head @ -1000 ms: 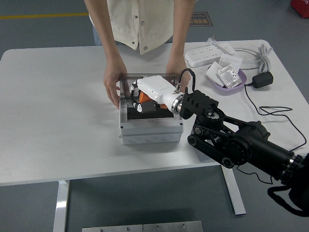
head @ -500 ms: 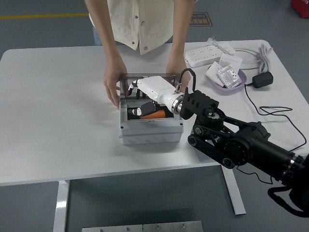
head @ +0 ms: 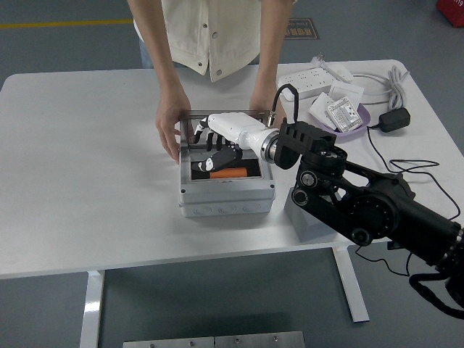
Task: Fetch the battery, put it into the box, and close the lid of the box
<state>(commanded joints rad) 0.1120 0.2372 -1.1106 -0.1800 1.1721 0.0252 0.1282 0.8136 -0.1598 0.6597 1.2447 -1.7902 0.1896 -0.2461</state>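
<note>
Now my right hand [head: 217, 138] over open grey junction box [head: 226, 199], fingers loose, holding nothing; orange battery [head: 233, 172] lying inside; person's hands [head: 168, 130] steadying box sides

Black robot arm with a white hand; person in a cream shirt

The right arm [head: 362, 206] is bulky matte black with round joint housings, a silver ring at the wrist and a black cable looping at 12 o'clock above it; the right hand [head: 217, 134] has a white shell and dark fingers. The person [head: 210, 32] wears a cream buttoned shirt.
</note>
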